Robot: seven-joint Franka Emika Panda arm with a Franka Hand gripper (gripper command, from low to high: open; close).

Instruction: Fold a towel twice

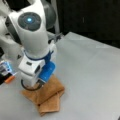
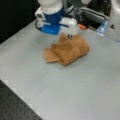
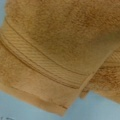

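Note:
The towel point(image 1: 50, 96) is a tan-orange terry cloth lying on the grey table point(image 1: 90, 75), bunched into overlapping layers, with one flat corner sticking out toward a front view's bottom. In a front view the towel point(image 2: 71, 48) shows as a thick fold with a thinner flap on its left. My gripper point(image 1: 40, 85) hangs right over the towel's far edge, its fingers hidden behind the white and blue hand point(image 2: 58, 25). The wrist view is filled by the towel point(image 3: 60, 50), with a woven band stripe point(image 3: 42, 65) running across it and no fingers showing.
A small orange object point(image 1: 10, 79) lies behind the arm, near a blue-lit device point(image 1: 5, 67). Metal equipment point(image 2: 92, 17) stands past the table's far edge. A black perforated board point(image 2: 15, 105) borders the table at a front view's bottom left.

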